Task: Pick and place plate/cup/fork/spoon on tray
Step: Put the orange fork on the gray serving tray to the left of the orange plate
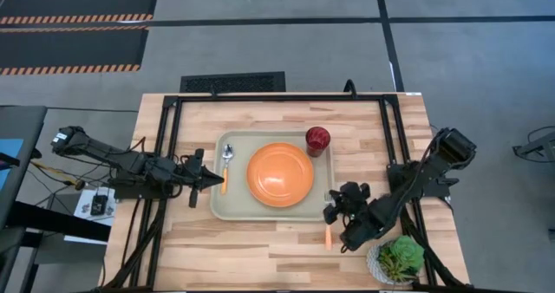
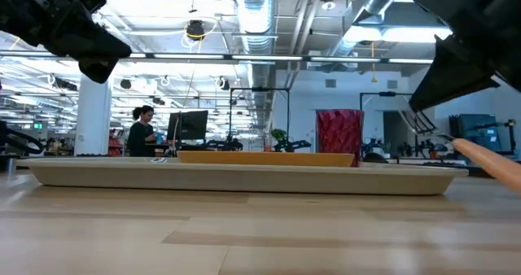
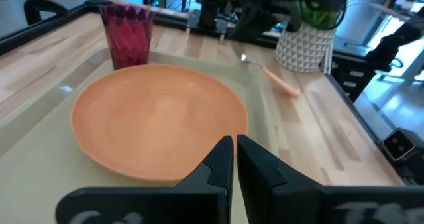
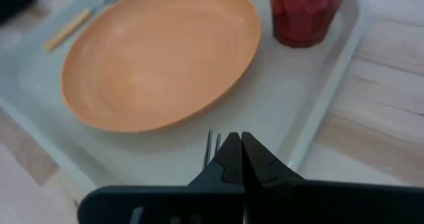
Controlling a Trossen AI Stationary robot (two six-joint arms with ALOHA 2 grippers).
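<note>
Tray [image 1: 260,213]: laid mid-surface, between both arms, so either can reach it.
Plate [image 1: 280,173]: set at the tray's centre, leaving room at both sides for cutlery.
Cup [image 1: 317,139]: stood in the tray's far right corner, just beside the plate.
Spoon [image 1: 226,165]: laid on the tray's left side, beside the plate.
Fork [image 1: 329,225]: held up in the right claw, over the tray's near right corner; judged the last item not fully placed.
Right claw [image 1: 335,213]: pressed together over the fork's tines; the fork is pinched.
Left claw [image 1: 218,180]: pressed together, nothing held, waiting at the tray's left edge.
Plant pot [image 1: 397,260]: near right corner, outside the task.
</note>
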